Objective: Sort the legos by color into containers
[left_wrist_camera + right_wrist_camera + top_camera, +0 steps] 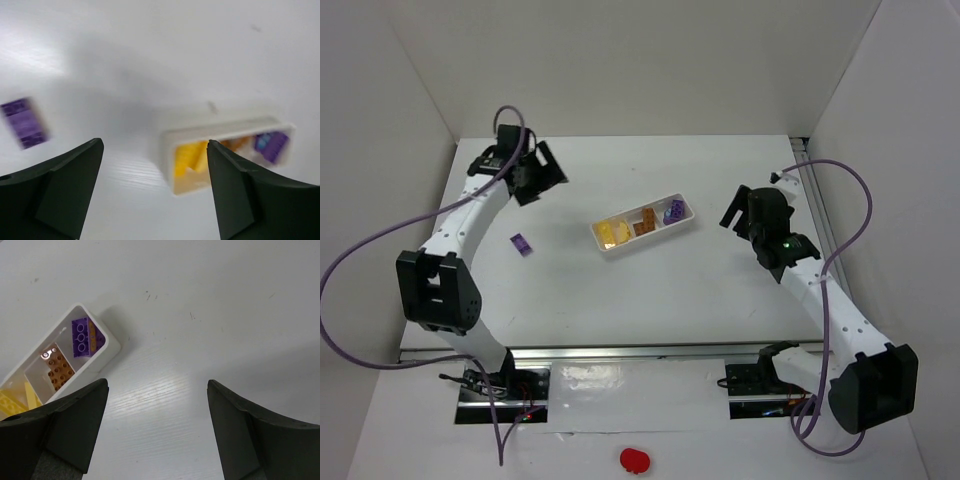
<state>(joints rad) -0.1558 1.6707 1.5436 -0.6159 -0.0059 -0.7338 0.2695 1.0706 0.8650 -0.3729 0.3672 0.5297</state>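
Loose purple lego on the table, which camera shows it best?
Top external: the loose purple lego lies whole and fairly sharp, left of the containers. Left wrist catches it too, but blurred near the left edge. Right wrist misses it.

Containers (114, 345): three, joined in one row.
Purple legos: at least three. Loose purple lego (522, 243) on counter (720, 300), other purple legos (83, 336) in end container.
Brown-orange legos (59, 371): two.
Yellow legos (15, 402): at least two, exact count unclear.
Claws: two. Left claw (155, 145), right claw (157, 385).
Small red object (635, 459): one.
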